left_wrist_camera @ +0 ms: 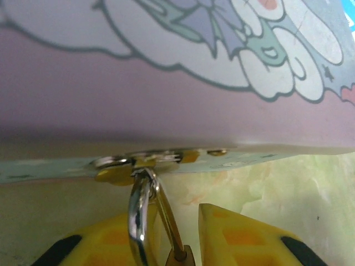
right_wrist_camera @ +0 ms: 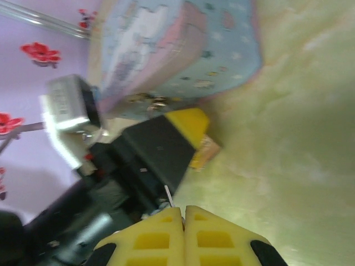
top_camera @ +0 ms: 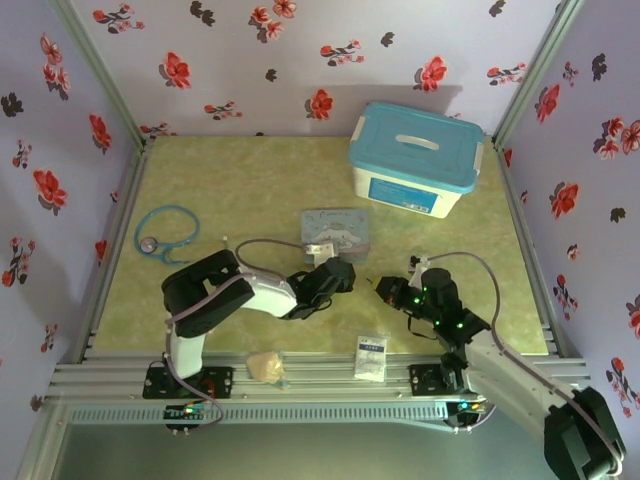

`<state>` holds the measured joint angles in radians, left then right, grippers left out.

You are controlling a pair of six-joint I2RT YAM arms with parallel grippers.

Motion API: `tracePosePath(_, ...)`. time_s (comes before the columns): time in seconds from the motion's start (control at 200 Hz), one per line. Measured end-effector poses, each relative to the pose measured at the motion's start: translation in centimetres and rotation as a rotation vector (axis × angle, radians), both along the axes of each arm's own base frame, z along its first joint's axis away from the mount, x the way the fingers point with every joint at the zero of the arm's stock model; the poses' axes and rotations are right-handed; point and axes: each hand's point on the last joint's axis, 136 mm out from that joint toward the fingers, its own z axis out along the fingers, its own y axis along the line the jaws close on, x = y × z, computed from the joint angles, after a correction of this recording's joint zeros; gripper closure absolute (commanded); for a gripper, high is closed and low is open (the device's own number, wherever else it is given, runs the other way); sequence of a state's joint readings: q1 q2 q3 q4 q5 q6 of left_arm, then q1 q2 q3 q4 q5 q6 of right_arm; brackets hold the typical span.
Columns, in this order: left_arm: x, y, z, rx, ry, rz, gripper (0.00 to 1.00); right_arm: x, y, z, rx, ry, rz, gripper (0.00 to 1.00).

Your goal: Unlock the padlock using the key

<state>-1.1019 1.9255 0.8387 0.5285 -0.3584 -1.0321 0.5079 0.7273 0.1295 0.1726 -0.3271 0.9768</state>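
Note:
The brass padlock [left_wrist_camera: 178, 258] hangs by its shiny shackle [left_wrist_camera: 138, 221] from the hasp of the blue cartoon tin [left_wrist_camera: 166, 72]. My left gripper [left_wrist_camera: 166, 215] straddles it. Its yellow fingers [left_wrist_camera: 244, 235] stand close on both sides, with a thin gap on the right; any contact lower down is cut off. In the top view the left gripper [top_camera: 335, 275] sits at the tin's [top_camera: 335, 230] near side. My right gripper [right_wrist_camera: 184, 213] is shut on the key [right_wrist_camera: 168, 195], whose thin silvery blade sticks out toward the padlock [right_wrist_camera: 204, 152]. The right gripper [top_camera: 385, 288] hovers just right of the left one.
A white box with a blue lid [top_camera: 415, 158] stands at the back right. A blue stethoscope [top_camera: 165, 235] lies at the left. A white sachet [top_camera: 370, 357] and a beige lump [top_camera: 265, 367] rest on the near rail. Flowered walls enclose the table.

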Motion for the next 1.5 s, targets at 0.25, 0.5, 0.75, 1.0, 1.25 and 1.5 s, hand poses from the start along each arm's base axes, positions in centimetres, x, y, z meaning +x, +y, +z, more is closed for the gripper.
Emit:
tracePosePath(0.25,0.1,-0.6,0.1,0.002,0.008,-0.013,0.92,0.0,-0.3,-1.9,-0.017,0.058,-0.006,1.0)
tracePosePath(0.5,-0.3,-0.9,0.0,-0.035,0.037,-0.023,1.0,0.2,-0.1,-1.6,0.029,0.069,0.003,1.0)
tracePosePath(0.75,-1.2,-1.0,0.3,-0.15,0.099,-0.01,1.0,0.3,0.2,-3.4,0.092,0.167,0.029,1.0)
tracePosePath(1.0,-0.9,-1.1,1.2,-0.263,0.111,0.035,1.0,0.9,0.6,-3.4,0.157,0.191,0.058,1.0)
tracePosePath(1.25,-0.5,-0.9,1.9,-0.331,0.103,0.074,1.0,1.7,0.5,-2.4,0.232,0.18,0.074,1.0)
tracePosePath(1.5,0.1,-0.9,3.0,-0.393,0.079,0.102,1.0,1.5,1.3,-1.9,0.261,0.188,0.137,1.0)
